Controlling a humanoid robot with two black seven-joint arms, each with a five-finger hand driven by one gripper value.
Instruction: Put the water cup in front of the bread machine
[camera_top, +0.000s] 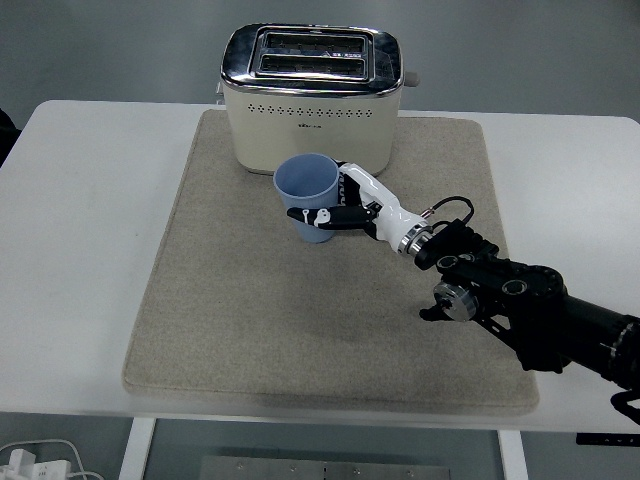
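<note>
A light blue water cup (309, 192) stands upright just in front of the cream bread machine (312, 98), on the beige mat (230, 300). My right hand (345, 208), white with black joints, is shut on the cup: a thumb wraps across its near side and the other fingers sit behind it. The black right arm (520, 310) comes in from the lower right. I cannot tell whether the cup's base touches the mat. The left arm is out of view.
The bread machine has two open slots on a chrome top and stands at the mat's far edge. White table (80, 230) surrounds the mat. A white power strip (25, 465) lies on the floor at the lower left.
</note>
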